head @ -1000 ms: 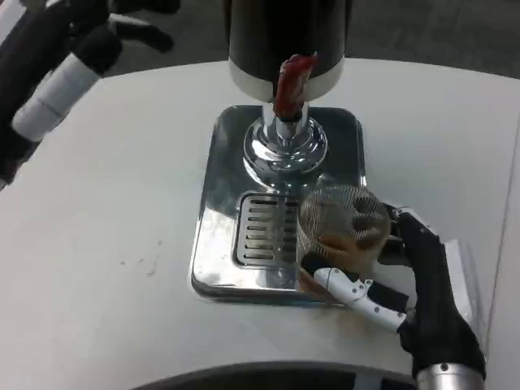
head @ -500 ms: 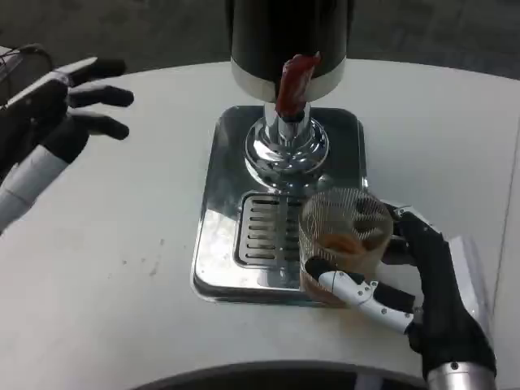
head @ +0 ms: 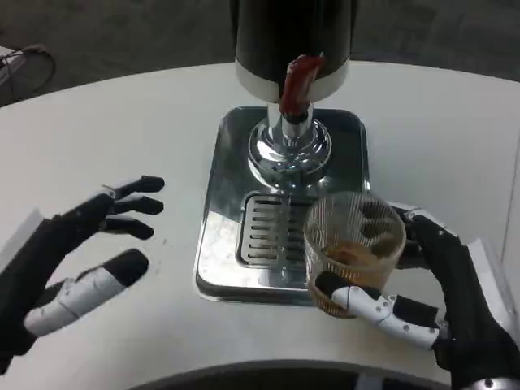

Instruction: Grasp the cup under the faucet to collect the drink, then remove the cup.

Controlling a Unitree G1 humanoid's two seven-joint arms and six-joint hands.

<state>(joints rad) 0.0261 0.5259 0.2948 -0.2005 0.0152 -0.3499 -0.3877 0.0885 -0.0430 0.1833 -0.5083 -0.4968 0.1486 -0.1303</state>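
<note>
The cup (head: 354,248), holding brown drink, was gripped by the right hand (head: 443,301) at the drip tray's (head: 219,244) front right corner. Liquid could be spilled if it were tilted during withdrawal. The left hand (head: 77,260), fingers spread and empty, had been lowered over the bench (head: 122,146).
</note>
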